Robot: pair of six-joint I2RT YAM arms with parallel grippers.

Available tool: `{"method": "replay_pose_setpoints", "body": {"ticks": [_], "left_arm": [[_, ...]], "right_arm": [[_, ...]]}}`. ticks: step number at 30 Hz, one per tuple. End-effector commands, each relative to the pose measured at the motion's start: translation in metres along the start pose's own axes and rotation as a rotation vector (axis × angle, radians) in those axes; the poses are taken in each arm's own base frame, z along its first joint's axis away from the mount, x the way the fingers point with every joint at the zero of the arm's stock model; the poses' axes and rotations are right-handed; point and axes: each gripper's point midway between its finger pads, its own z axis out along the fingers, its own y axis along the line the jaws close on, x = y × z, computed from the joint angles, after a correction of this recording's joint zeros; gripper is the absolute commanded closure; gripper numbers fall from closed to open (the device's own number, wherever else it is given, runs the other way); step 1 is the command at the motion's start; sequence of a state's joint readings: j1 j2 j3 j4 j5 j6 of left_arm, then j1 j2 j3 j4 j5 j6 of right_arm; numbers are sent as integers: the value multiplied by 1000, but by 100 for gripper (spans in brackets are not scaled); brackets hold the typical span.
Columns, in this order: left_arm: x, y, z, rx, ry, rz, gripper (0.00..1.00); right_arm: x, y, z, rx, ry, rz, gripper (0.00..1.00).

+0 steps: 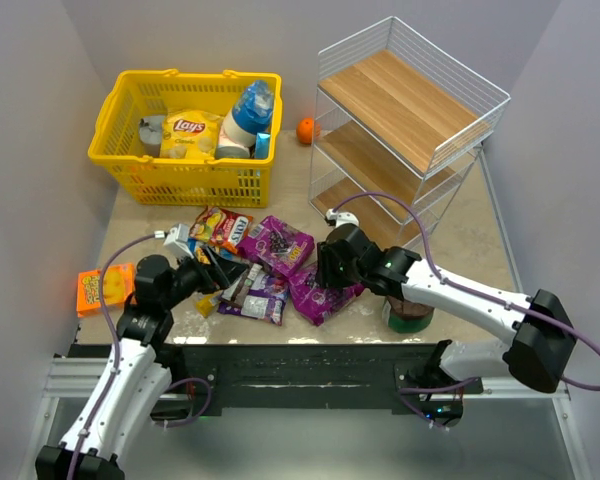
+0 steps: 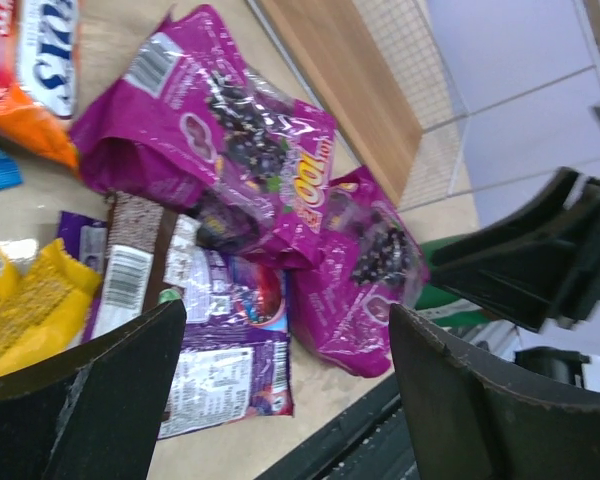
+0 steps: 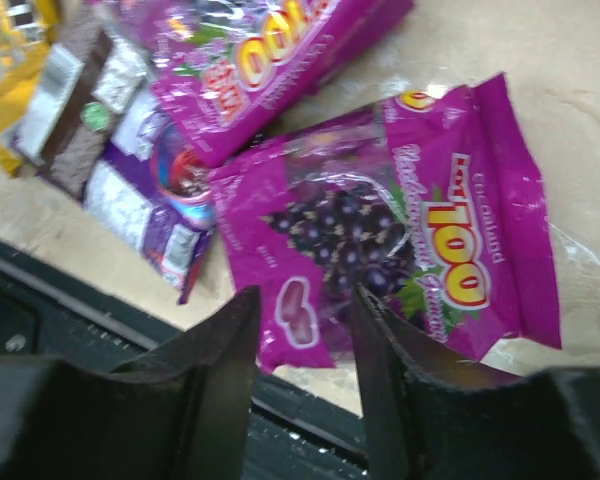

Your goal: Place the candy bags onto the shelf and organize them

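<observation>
Right hand (image 3: 305, 300) at near edge of purple bag (image 3: 420, 230) — bare tabletop (image 3: 580, 100) beyond

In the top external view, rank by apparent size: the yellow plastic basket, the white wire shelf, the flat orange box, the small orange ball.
1. White wire shelf with wooden tiers, though its top is nearer the camera.
2. Yellow plastic basket.
3. Flat orange box.
4. Small orange ball.
</observation>
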State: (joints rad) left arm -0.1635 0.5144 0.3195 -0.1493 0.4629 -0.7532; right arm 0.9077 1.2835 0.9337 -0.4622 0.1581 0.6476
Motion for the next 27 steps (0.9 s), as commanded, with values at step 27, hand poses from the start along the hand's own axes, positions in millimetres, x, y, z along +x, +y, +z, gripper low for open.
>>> {"method": "replay_pose_setpoints", "body": {"ticks": [27], "left_arm": [[113, -82, 57, 188, 287, 22, 14]], "right_arm": [[55, -68, 43, 245, -3, 113, 69]]}}
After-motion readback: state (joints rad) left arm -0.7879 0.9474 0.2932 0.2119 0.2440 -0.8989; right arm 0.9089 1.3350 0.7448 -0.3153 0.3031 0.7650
